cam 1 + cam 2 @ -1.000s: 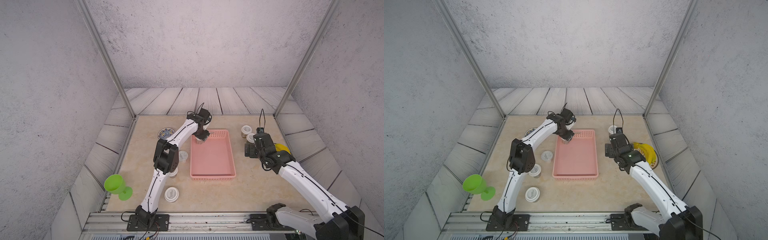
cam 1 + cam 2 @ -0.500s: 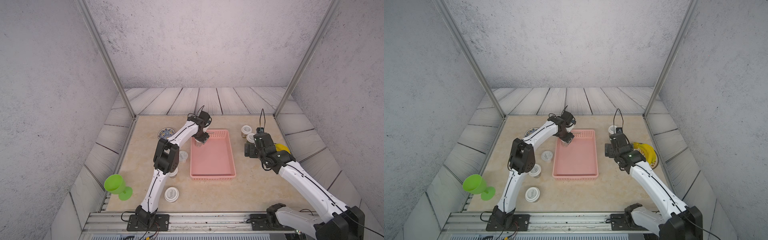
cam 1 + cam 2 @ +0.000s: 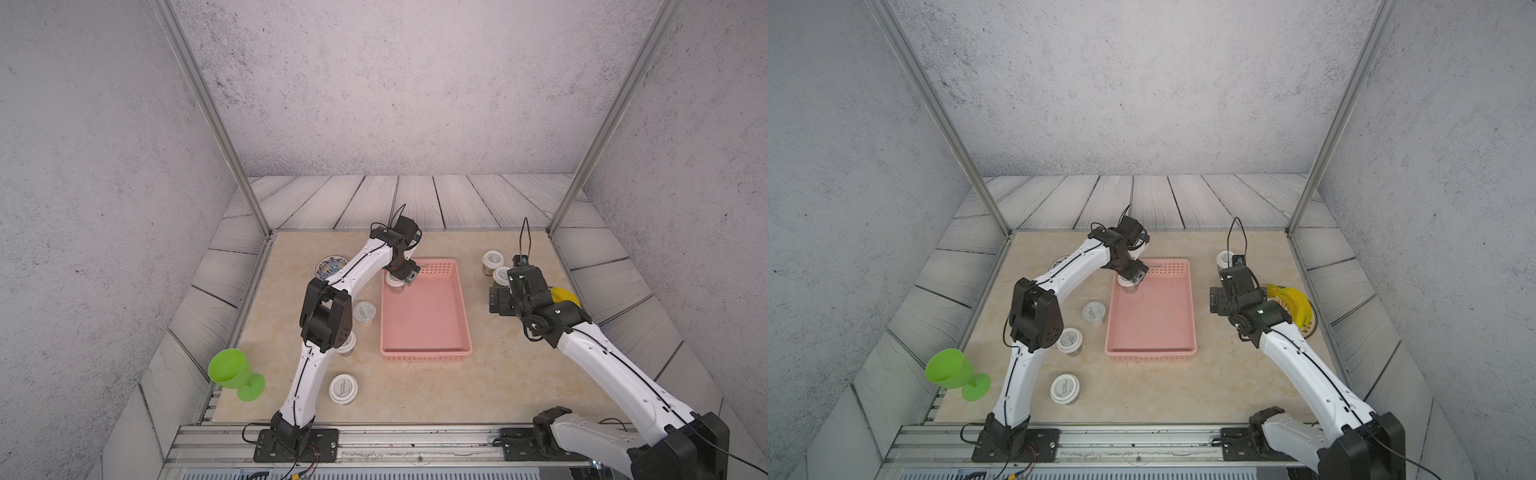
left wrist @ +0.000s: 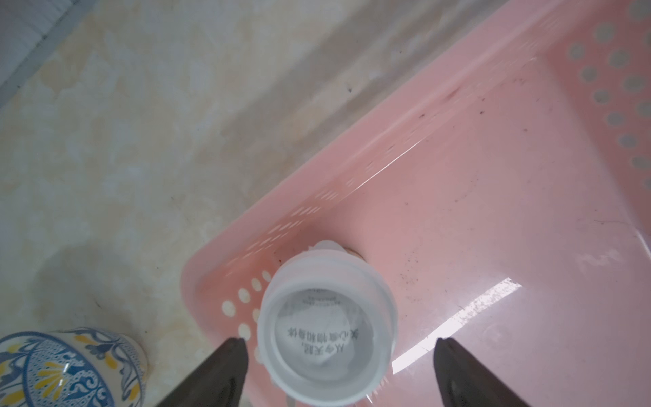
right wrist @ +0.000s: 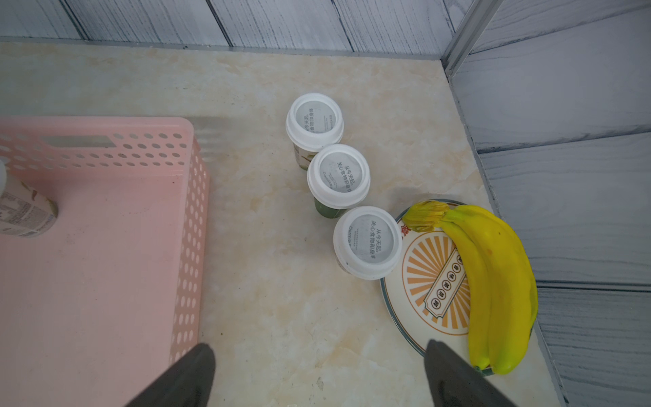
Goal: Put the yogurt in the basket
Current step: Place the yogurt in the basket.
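In the left wrist view, a yogurt cup [image 4: 327, 334] stands upright in a corner of the pink basket [image 4: 493, 218], low in the middle of the frame. The two dark fingers of the left gripper [image 4: 338, 356] stand apart on either side of its white lid, one finger [image 4: 225, 366] with a narrow gap to the lid, the other well clear of it; neither touches the cup. Both top views show this cup at the upper left corner of the basket [image 3: 424, 320], right under the left gripper [image 3: 401, 277].

Three more yogurt cups [image 3: 1093, 312] stand on the tabletop [image 3: 1142, 386] left of the basket, one behind the other toward the lower edge of the frame. In the right wrist view another three cups [image 5: 338, 176] form a slanting row in the middle of the frame, the lowest one [image 5: 367, 242] just beside a plate [image 5: 419, 282] holding bananas [image 5: 500, 282].

The right gripper [image 5: 317, 356] hangs over bare tabletop between the basket and the plate, its fingers wide apart and holding nothing. A blue-patterned bowl [image 4: 70, 366] sits at the lower left of the left wrist view, and a green goblet [image 3: 235, 374] at the lower left of a top view.
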